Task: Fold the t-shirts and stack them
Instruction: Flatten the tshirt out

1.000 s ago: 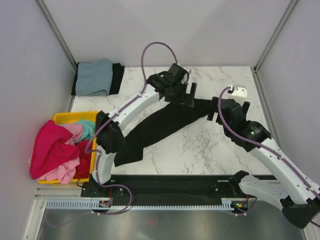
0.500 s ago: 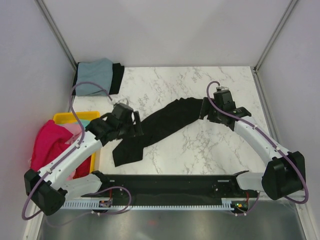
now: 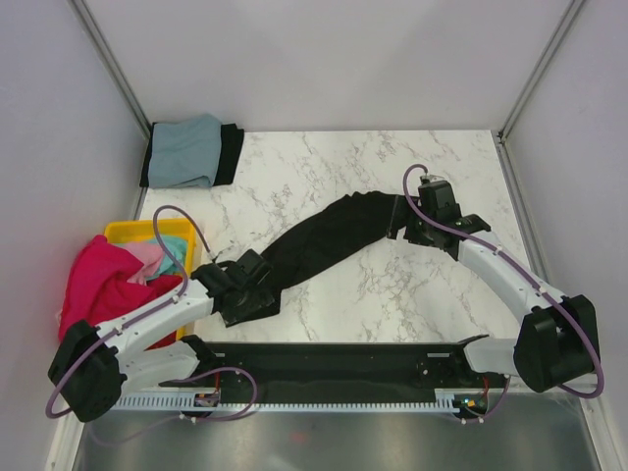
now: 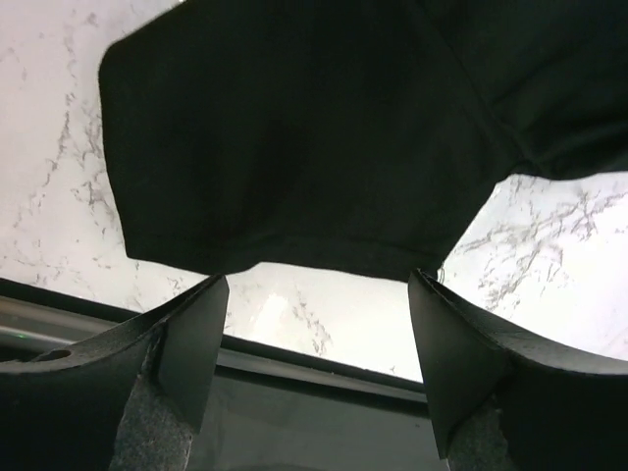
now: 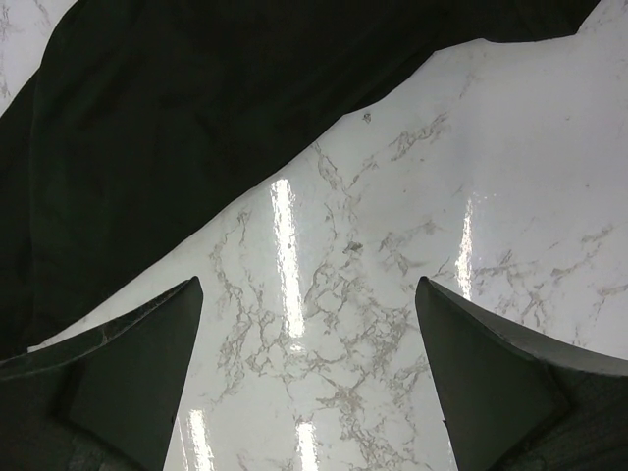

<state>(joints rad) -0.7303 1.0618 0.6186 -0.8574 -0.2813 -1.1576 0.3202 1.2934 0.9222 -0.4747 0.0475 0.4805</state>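
- Shirt position first: the big black shirt (image 3: 334, 235) lies on the marble table (image 3: 392, 294) as a long bunched band. In the top view it runs from lower left of centre up to right of centre.
- My left gripper (image 4: 316, 278) sits at the band's lower left end, close to the table's near edge. On its wrist camera the fingers (image 4: 191, 339) stand spread wide. The shirt's hemmed edge lies flat just past the tips, and nothing is pinched between them.
- My right gripper (image 5: 308, 282) is at the band's upper right end. Its wrist view shows the jaws apart with only bare marble between them. The black cloth fills the upper left of that frame, clear of both fingers.
- As I read it, neither tool has hold of the cloth.
- In the upper left corner of the top view, a folded grey-blue shirt (image 3: 184, 152) rests on a folded black shirt (image 3: 232, 152), whose edge shows along the right side.
- At the left edge of the top view, the yellow bin (image 3: 147, 231) holds a heap. A magenta shirt (image 3: 93, 289) spills over the left rim, with a pink shirt (image 3: 145, 255) and a teal shirt (image 3: 173, 257) beside it.
- The left arm (image 3: 157, 314) crosses the bin's lower right corner and hides part of the heap from me.
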